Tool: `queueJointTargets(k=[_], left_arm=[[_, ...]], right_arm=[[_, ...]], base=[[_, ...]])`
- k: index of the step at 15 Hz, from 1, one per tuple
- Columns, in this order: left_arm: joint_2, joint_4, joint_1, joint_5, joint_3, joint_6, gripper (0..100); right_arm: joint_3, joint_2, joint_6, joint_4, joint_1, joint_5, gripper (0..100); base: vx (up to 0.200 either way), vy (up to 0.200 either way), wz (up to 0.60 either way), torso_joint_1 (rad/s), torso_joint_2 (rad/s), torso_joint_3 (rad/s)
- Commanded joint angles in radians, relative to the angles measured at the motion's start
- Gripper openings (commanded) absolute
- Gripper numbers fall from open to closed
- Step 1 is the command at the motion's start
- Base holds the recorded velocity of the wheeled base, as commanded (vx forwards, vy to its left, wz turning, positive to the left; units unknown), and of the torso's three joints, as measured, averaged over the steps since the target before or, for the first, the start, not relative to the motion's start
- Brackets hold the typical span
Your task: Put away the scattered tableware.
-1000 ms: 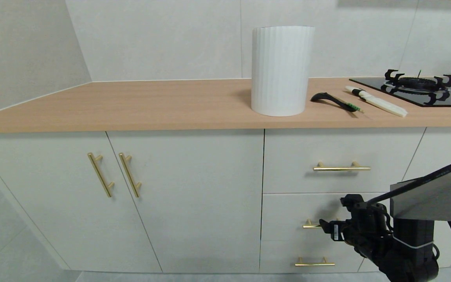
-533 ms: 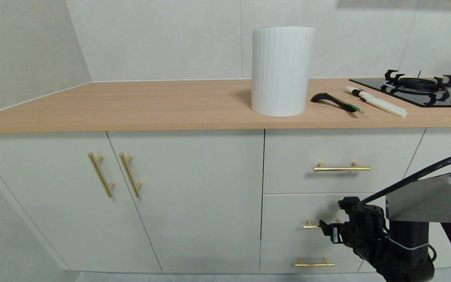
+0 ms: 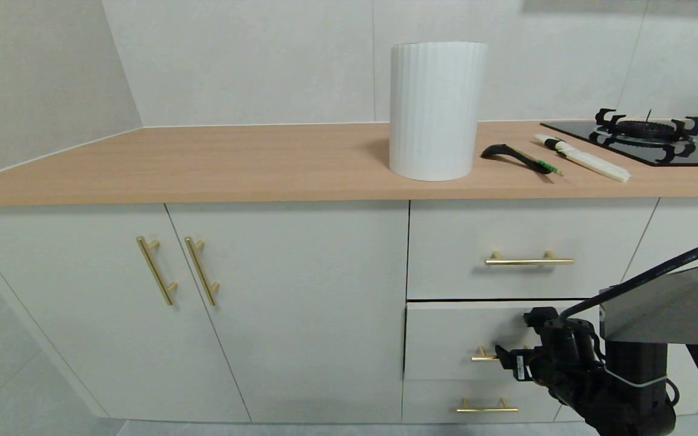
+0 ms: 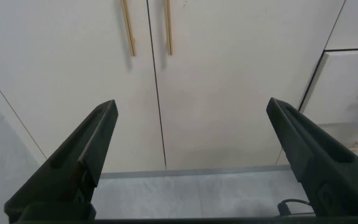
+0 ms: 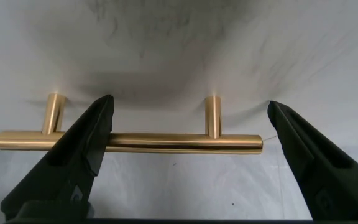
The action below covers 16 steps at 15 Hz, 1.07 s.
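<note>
On the wooden counter, a black ladle (image 3: 515, 156) and a white utensil with a black band (image 3: 582, 157) lie to the right of a tall white ribbed container (image 3: 437, 109). My right gripper (image 3: 506, 357) is low at the middle drawer (image 3: 446, 339), which stands slightly pulled out. In the right wrist view the gripper (image 5: 189, 106) is open, its fingers spread wide across the gold handle (image 5: 166, 142). My left gripper (image 4: 191, 106) is open with nothing in it, facing the lower cabinet doors (image 4: 229, 93).
A black gas hob (image 3: 652, 136) sits at the counter's right end. Closed drawers lie above (image 3: 528, 260) and below (image 3: 487, 407) the middle one. Two cabinet doors with gold handles (image 3: 176, 269) are to the left. The counter's left half is bare.
The middle drawer has slid out a little, showing a dark gap along its top. My right gripper has drawn back slightly with the handle.
</note>
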Motion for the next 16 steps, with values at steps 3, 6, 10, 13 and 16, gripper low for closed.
queueJointTargets(k=[3, 6, 10, 13, 16], left_arm=[[0.0, 0.0, 0.001, 0.0, 0.0, 0.0, 100], [0.0, 0.0, 0.001, 0.0, 0.0, 0.0, 100], [0.0, 0.0, 0.001, 0.0, 0.0, 0.0, 100], [0.0, 0.0, 0.001, 0.0, 0.0, 0.0, 100], [0.0, 0.0, 0.001, 0.0, 0.0, 0.0, 100]], right_arm=[[0.136, -0.253, -0.068, 0.195, 0.008, 0.069, 100], [0.113, -0.631, -0.081, 0.625, 0.046, 0.137, 100], [-0.036, -1.007, -0.074, 1.094, 0.099, 0.14, 100], [-0.054, -1.068, -0.048, 1.122, 0.132, 0.135, 100], [-0.053, -0.941, 0.057, 0.979, 0.157, 0.123, 100]], base=[[0.0, 0.0, 0.0, 0.0, 0.0, 0.0], [0.0, 0.0, 0.0, 0.0, 0.0, 0.0], [0.0, 0.0, 0.0, 0.0, 0.0, 0.0], [0.0, 0.0, 0.0, 0.0, 0.0, 0.0], [0.0, 0.0, 0.0, 0.0, 0.0, 0.0]])
